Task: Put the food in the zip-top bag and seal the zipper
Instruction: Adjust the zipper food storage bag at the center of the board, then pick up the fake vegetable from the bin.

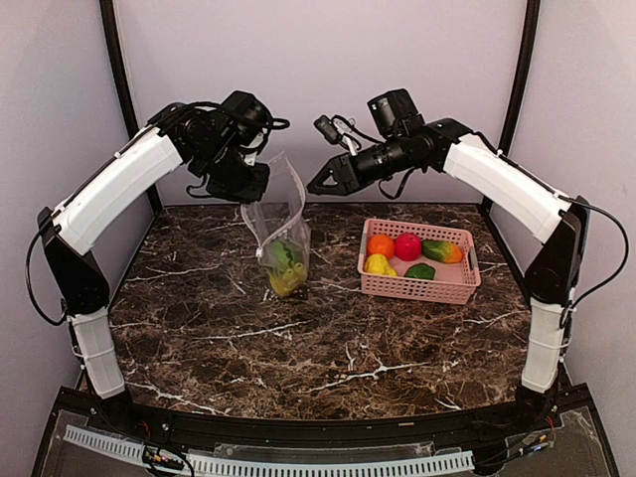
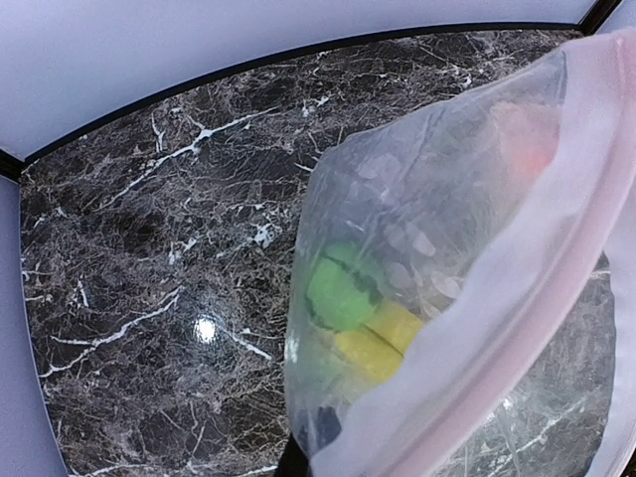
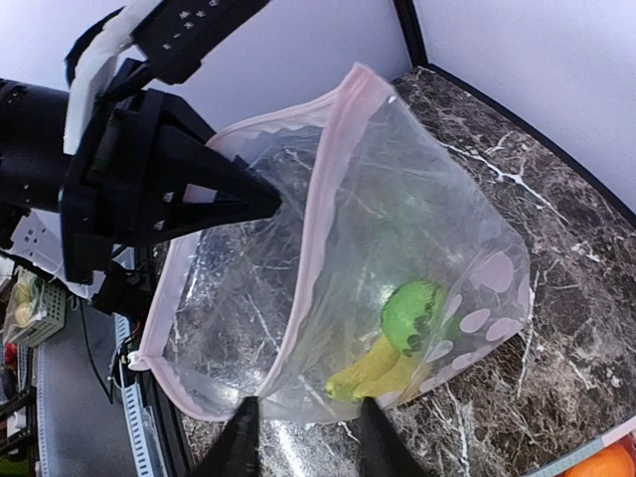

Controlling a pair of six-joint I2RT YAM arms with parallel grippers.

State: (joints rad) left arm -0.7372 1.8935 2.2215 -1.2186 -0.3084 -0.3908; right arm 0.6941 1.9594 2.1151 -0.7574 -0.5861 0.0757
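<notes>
The left arm reaches over the far left of the dark marble table [image 1: 199,328]. The left gripper [image 1: 250,185] is pressed together on the upper edge of the zip-top bag [image 1: 283,224]; in the right wrist view its black fingers [image 3: 253,197] pinch the clear film close to the mouth. The bag hangs from that grip, left of the table's centre, with its loaded bottom low at the marble; contact with the surface cannot be confirmed. The zipper [image 3: 323,214] is not sealed: the whitish-pink strip runs down one side of a gaping mouth, and it crosses the left wrist view as a broad pale band [image 2: 527,288]. Inside the bag, at the bottom, lie a green piece [image 3: 412,313] and a yellow banana [image 3: 373,370], touching each other; both also show through the film from above [image 1: 283,268]. Just right of the bag's top, apart from it, the right gripper [image 1: 316,187] points toward the bag. Its fingers [image 3: 238,442] stand spread, with nothing between them and the bag's upper edge just beyond the tips. Further right, a pink slotted basket [image 1: 417,288] sits on the marble. It holds an orange [image 1: 381,244], a red round fruit [image 1: 407,246], a green-orange mango-like piece [image 1: 442,250], a yellow lemon [image 1: 378,264] and a second green piece [image 1: 419,271], packed close together.
</notes>
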